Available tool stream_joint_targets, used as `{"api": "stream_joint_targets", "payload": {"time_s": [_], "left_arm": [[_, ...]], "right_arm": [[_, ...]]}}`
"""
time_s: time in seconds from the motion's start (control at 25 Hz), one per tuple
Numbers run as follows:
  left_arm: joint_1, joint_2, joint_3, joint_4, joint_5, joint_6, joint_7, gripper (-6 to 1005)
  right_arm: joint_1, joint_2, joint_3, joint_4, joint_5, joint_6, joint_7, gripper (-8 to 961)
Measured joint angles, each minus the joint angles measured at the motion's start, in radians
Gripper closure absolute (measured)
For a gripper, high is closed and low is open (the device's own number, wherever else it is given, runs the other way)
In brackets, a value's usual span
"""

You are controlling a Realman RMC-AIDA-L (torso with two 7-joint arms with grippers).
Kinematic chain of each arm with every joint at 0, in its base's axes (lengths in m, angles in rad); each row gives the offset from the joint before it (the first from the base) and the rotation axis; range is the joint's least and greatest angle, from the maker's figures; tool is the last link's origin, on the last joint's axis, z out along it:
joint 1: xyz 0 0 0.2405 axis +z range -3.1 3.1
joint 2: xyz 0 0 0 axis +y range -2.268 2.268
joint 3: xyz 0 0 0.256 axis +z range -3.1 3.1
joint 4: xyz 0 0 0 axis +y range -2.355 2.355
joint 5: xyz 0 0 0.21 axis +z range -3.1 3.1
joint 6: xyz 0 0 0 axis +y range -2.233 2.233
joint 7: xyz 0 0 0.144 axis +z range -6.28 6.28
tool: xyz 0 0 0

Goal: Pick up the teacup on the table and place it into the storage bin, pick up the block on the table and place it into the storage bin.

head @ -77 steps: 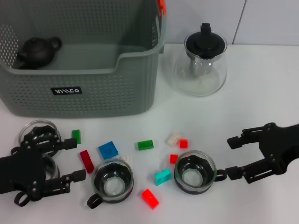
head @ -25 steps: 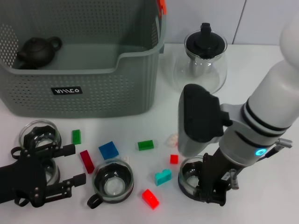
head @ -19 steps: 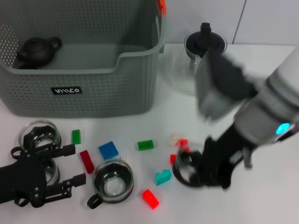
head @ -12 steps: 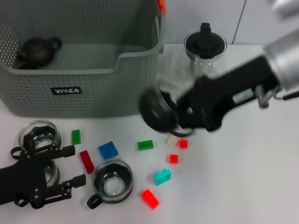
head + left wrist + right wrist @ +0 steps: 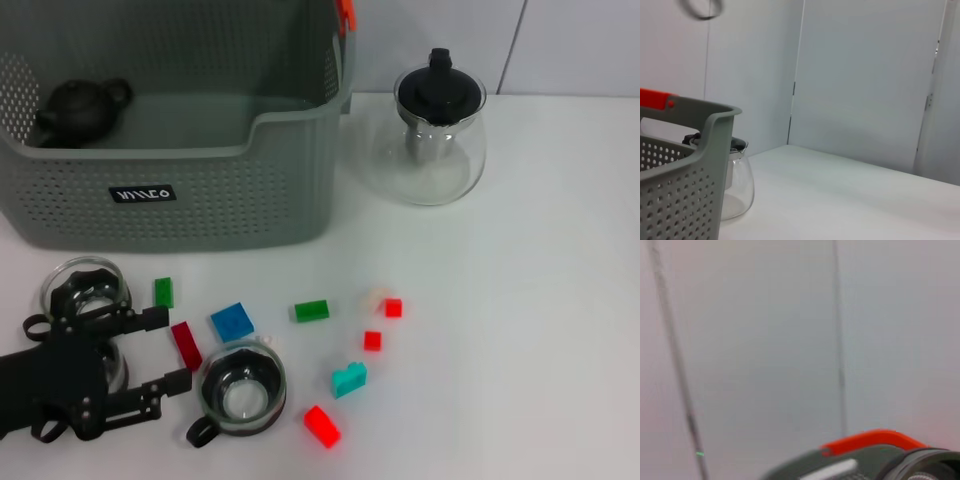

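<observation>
At nine o'clock of the head view, the storage bin (image 5: 170, 190) stands on the white bench (image 5: 520, 330), its small black label (image 5: 141, 194) carrying white letters too small to read; a dark teapot (image 5: 80, 108) sits inside. Below, at seven o'clock, the left claw (image 5: 150, 350) rests with fingers spread apart, empty, beside a glass teacup (image 5: 240, 388) and scattered blocks, among them a blue block (image 5: 231, 322). Open bench spreads from three to five o'clock under a glass pot (image 5: 437, 135).

Left wrist view: the bin's rim with an orange handle (image 5: 655, 98), clear bench beyond.

Right wrist view: blurred orange handle (image 5: 875, 438); right claw holds a glass teacup.
</observation>
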Motion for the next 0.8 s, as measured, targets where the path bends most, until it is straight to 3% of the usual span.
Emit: {"api": "stream_joint_targets", "payload": {"time_s": [0.2,0.28,0.32,0.36,0.44,0.56,0.8], "left_arm": [[-0.003,-0.001,0.0,-0.011,-0.002,-0.002,0.0,267],[-0.003,-0.002,0.0,-0.02,-0.002,-0.005,0.002,266],[-0.003,-0.002,0.001,-0.023,-0.002,-0.008,0.002,266],[-0.003,-0.002,0.0,-0.025,-0.002,-0.011,0.003,266],[-0.003,-0.002,0.0,-0.028,-0.004,-0.016,0.003,266],[-0.009,-0.002,0.001,-0.038,-0.006,-0.019,0.003,266],[-0.015,-0.002,0.0,-0.044,-0.003,-0.019,0.004,266]], "right_arm": [[0.268,0.004,-0.005,0.372,-0.172,0.272,0.0,896],[0.334,0.01,-0.027,0.49,-0.191,0.389,-0.011,896],[0.369,0.017,-0.068,0.579,-0.182,0.514,-0.018,896],[0.369,0.017,-0.068,0.579,-0.182,0.514,-0.018,896],[0.393,0.025,-0.135,0.664,-0.12,0.658,-0.038,896],[0.411,0.031,-0.265,0.768,0.059,0.803,-0.11,896],[0.376,0.031,-0.475,0.828,0.316,0.855,-0.185,896]]}}
